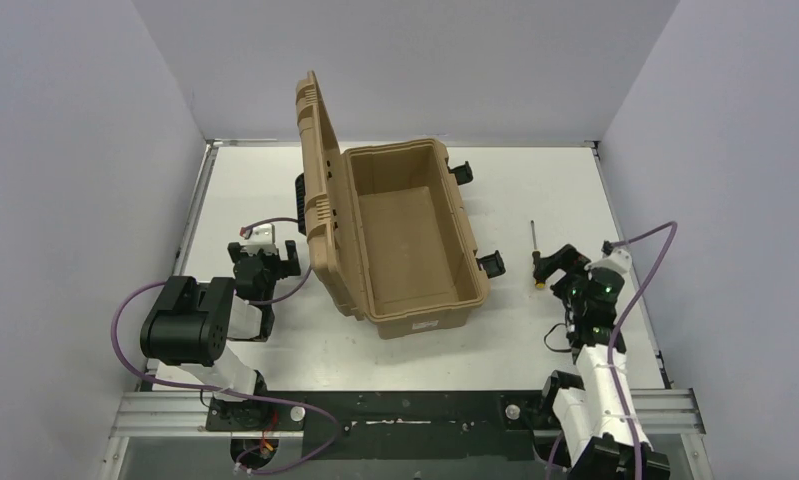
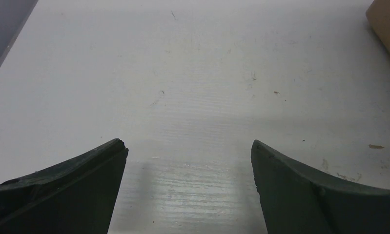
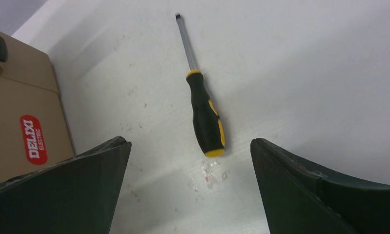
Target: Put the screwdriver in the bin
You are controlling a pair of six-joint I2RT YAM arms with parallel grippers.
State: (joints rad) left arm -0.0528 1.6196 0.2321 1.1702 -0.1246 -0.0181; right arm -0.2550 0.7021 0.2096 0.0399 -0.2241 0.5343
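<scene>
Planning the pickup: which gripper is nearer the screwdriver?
Right. The right gripper hovers open at the handle end of the screwdriver; the left gripper sits beyond the bin, far from it.

A flat white tabletop (image 1: 255,180) filled the frame's centre, flecked with small dark scuffs (image 2: 161,92). Pale grey walls (image 1: 65,150) enclosed it left, right and top, and a silver metal rail (image 1: 165,412) ran along the bottom.

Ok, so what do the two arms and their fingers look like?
Both arms are black with white links and trailing purple cables. The left arm has a bulky black joint housing; the right arm shows small green lights near its wrist. The fingers are dark, matte, curved wedges.
</scene>
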